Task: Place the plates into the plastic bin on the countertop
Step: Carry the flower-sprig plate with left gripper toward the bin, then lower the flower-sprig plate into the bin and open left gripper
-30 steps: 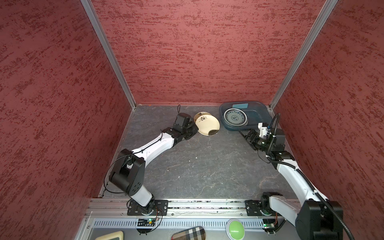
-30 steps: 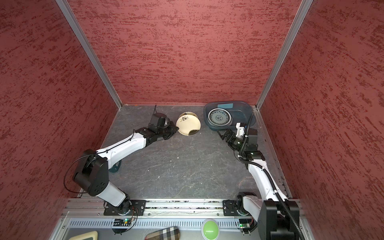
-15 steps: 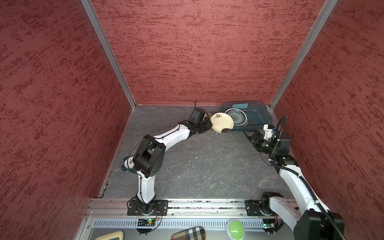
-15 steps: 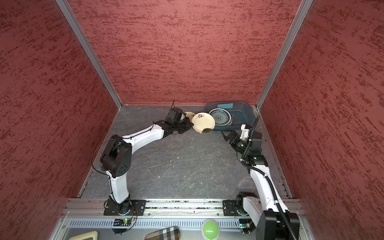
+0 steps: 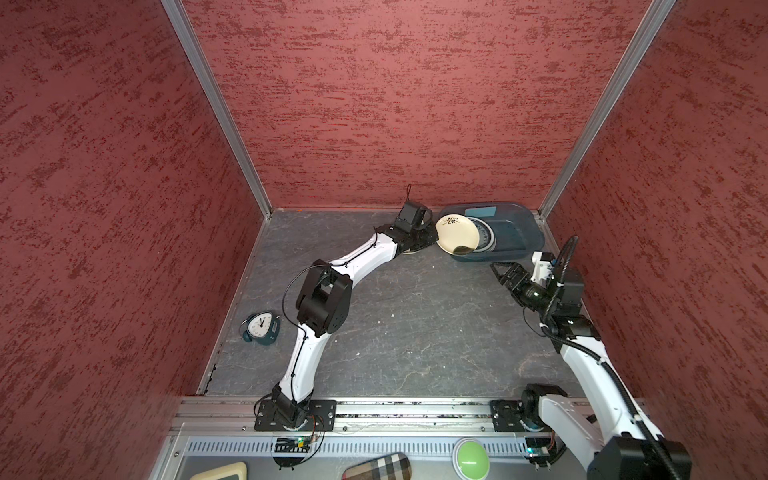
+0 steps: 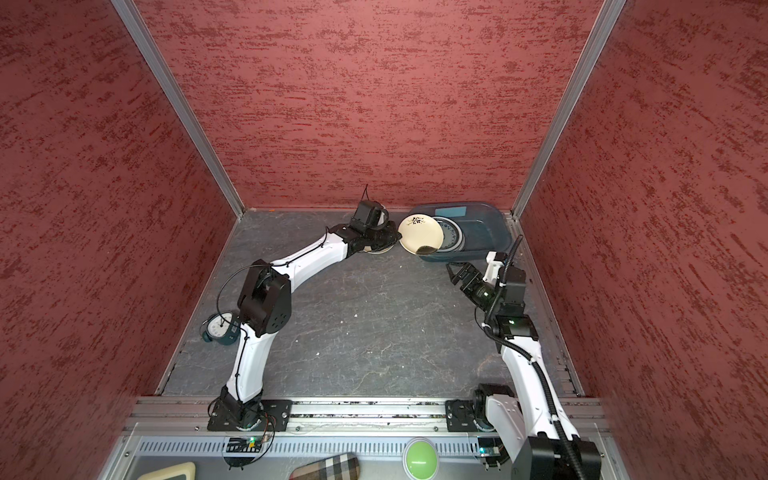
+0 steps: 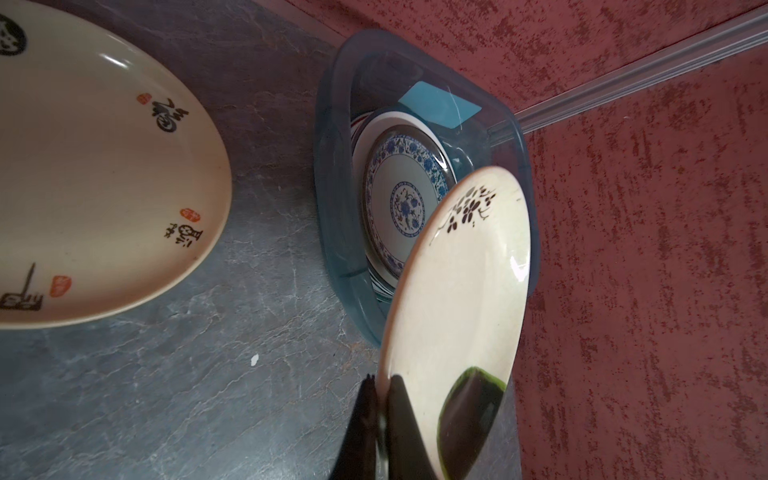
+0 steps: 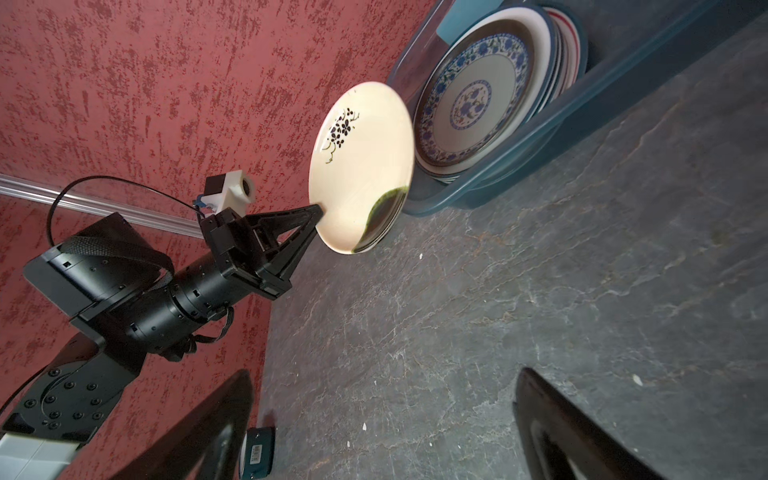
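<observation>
Cream plate [image 5: 457, 232] moved right to plastic bin [image 5: 517, 232] edge, left pincer [image 7: 380, 386] clamped on it; right pincer [image 5: 502, 272] apart

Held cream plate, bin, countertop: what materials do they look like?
Cream plate: glazed ceramic or melamine, glossy highlights; can't tell which. Bin: translucent blue-grey plastic, plates show through its wall. Countertop: matte dark stone-look, pale veins.

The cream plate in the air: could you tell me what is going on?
The left gripper is shut on the rim of the flower-sprig cream plate, holding it tilted at the plastic bin. The bin holds a stack topped by a blue floral plate. A calligraphy plate lies on the countertop; the right gripper is open, empty.
</observation>
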`<state>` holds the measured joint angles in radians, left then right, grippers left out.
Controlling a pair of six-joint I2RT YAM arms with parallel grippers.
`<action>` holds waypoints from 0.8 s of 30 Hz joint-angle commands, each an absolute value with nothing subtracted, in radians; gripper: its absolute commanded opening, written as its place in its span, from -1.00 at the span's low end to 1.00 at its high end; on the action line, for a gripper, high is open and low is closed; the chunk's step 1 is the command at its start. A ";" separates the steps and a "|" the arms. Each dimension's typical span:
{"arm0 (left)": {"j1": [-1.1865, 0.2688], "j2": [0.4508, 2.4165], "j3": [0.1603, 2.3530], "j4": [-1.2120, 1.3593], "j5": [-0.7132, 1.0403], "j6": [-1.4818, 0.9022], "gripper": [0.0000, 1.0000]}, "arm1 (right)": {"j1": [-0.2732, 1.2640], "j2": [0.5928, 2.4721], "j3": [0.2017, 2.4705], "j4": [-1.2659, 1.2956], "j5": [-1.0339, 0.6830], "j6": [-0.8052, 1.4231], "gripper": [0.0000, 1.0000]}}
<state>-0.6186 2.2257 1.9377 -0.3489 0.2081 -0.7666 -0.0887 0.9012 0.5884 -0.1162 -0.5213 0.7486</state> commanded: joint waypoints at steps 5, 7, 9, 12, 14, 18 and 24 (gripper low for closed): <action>-0.623 2.364 2.125 -0.436 0.242 -0.715 -1.00 | -0.092 0.892 0.613 -0.149 -0.446 0.723 0.97; -0.623 2.397 2.169 -0.449 0.251 -0.713 -1.00 | -0.092 0.894 0.614 -0.143 -0.441 0.730 0.97; -0.622 2.422 2.207 -0.453 0.260 -0.711 -1.00 | -0.092 0.899 0.615 -0.136 -0.443 0.736 0.97; -0.620 2.455 2.255 -0.461 0.265 -0.708 -1.00 | -0.092 0.910 0.612 -0.136 -0.442 0.736 0.98; -0.618 2.470 2.279 -0.460 0.266 -0.708 -1.00 | -0.092 0.921 0.614 -0.137 -0.441 0.734 0.97; -0.617 2.504 2.330 -0.462 0.267 -0.702 -1.00 | -0.092 0.934 0.616 -0.132 -0.446 0.733 0.97; -0.621 2.560 2.413 -0.477 0.269 -0.701 -1.00 | -0.092 0.944 0.623 -0.136 -0.429 0.711 0.97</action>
<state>-0.6178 2.5290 2.3714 -0.4797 0.2573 -0.7200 -0.0887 0.9428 0.5903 -0.1402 -0.4606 0.7349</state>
